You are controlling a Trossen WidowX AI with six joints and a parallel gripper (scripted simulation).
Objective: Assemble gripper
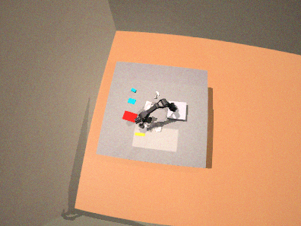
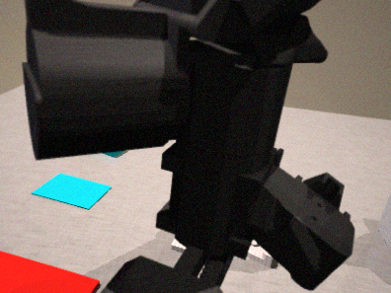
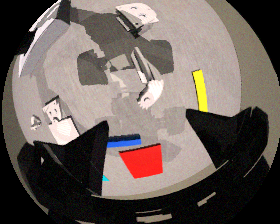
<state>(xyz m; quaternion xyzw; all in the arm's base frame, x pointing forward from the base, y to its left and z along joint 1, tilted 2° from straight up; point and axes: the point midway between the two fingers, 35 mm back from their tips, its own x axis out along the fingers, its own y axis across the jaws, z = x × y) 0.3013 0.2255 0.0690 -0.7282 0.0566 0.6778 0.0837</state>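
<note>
Jaw piece, white hard material, slender with a rounded gear-toothed end (image 3: pixel 151 94): lies on the grey counter (image 1: pixel 190 83) (image 2: pixel 133 226) (image 3: pixel 205 55), near the middle of the wrist view. It is seen beyond the gap of the black claw (image 1: pixel 144 122) (image 2: pixel 202 270) (image 3: pixel 147 117), with the teeth at the end nearer the fingertips. Claw: spread wide, nothing pinched. Both dark fingers stand well apart in the wrist view; their tips fall outside the exterior view. A white curved part with a dark edge (image 1: pixel 158 129) (image 3: pixel 137 12) lies beyond the jaw piece, apart from it. On the other side is a white blocky part with a ribbed face (image 1: pixel 148 105) (image 3: pixel 64 130), with a small white fitting (image 1: pixel 156 94) (image 3: pixel 35 121) near it. Which of these is the base or the housing plate: cannot tell. Meshing of teeth: too small to read. Flat markers: red rectangle (image 1: pixel 130 116) (image 2: pixel 44 275) (image 3: pixel 142 161) beside the claw in the top view; yellow strip (image 1: pixel 140 134) (image 3: pixel 200 90) on a pale rectangular patch (image 1: pixel 167 141); larger cyan rectangle (image 1: pixel 131 101) (image 2: pixel 71 191), smaller cyan one (image 1: pixel 133 90) (image 2: pixel 115 154) near it; blue strip (image 3: pixel 125 142) just beside the red. Black arm (image 1: pixel 153 107) (image 2: pixel 232 117) reaches across from a pale block (image 1: pixel 182 115).
</note>
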